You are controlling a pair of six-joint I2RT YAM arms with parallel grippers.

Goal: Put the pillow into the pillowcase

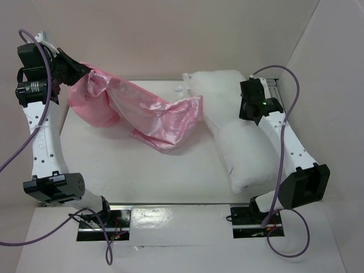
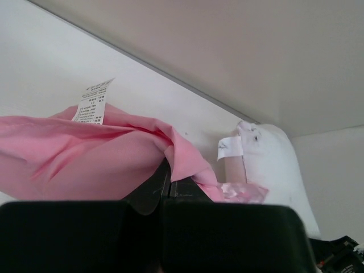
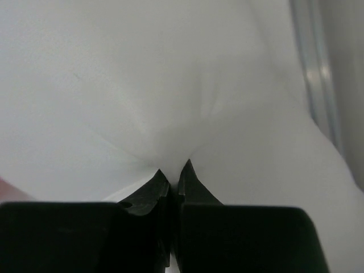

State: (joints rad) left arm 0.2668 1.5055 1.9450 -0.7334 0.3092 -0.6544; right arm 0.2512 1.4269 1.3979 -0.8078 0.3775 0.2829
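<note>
The pink pillowcase (image 1: pixel 136 108) lies crumpled across the back left of the table, its shiny patterned face up toward the middle. My left gripper (image 1: pixel 79 73) is shut on the pillowcase's far-left edge and holds it raised; in the left wrist view the pink cloth (image 2: pixel 102 165) drapes over the closed left gripper (image 2: pixel 166 185), with a white care label (image 2: pixel 92 101) on it. The white pillow (image 1: pixel 239 131) lies along the right side, running from the back toward the front. My right gripper (image 1: pixel 249 108) is shut, pinching a fold of the pillow (image 3: pixel 170 102) between the closed tips (image 3: pixel 172 177).
White walls close in the table at the back, left and right. A metal rail (image 1: pixel 170 203) runs along the near edge by the arm bases. The pillow's white tag (image 2: pixel 229 147) shows in the left wrist view beside the pillow (image 2: pixel 273 165).
</note>
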